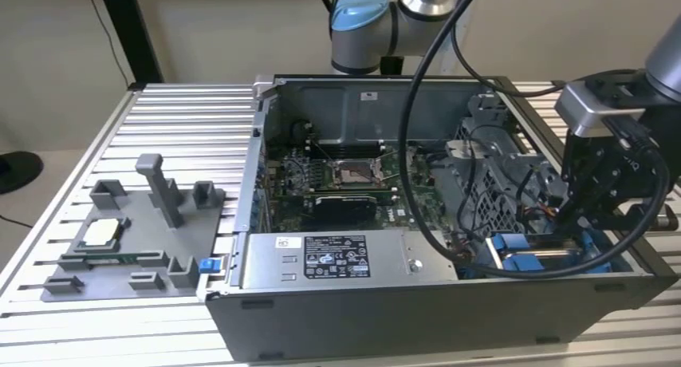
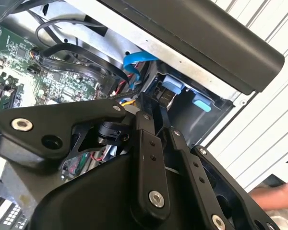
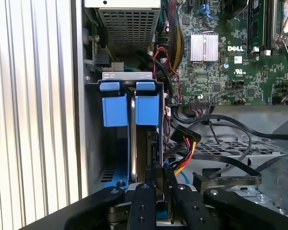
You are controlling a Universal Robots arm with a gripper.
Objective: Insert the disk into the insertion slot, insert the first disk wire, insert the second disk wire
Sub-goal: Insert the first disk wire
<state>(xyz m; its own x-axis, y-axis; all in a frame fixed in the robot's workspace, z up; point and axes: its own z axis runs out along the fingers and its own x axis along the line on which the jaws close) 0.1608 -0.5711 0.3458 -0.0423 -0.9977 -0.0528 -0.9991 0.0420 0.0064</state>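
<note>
The disk [image 3: 148, 109] sits inside the insertion slot [image 3: 93, 143], its blue carrier tabs side by side at the bay's mouth. In the exterior view the blue bracket [image 1: 518, 261] lies at the case's front corner, on the exterior view's right. My gripper [image 3: 162, 170] hangs over the disk's end with its fingers [image 2: 146, 129] drawn close together on a small black wire connector [image 2: 163, 98], next to a blue tab [image 2: 174, 88]. A second connector with red, yellow and black wires [image 3: 185, 140] lies loose beside the bay. The gripper [image 1: 585, 223] reaches down into the case.
The green motherboard [image 3: 240, 62] and black cable loops [image 3: 230, 178] lie beside the bay. A blue flat cable [image 2: 134, 61] runs nearby. The labelled power-supply box [image 1: 335, 259] fills the case's front. A grey fixture plate [image 1: 139, 239] lies on the table. A person's hand [image 2: 278, 197] shows outside the case.
</note>
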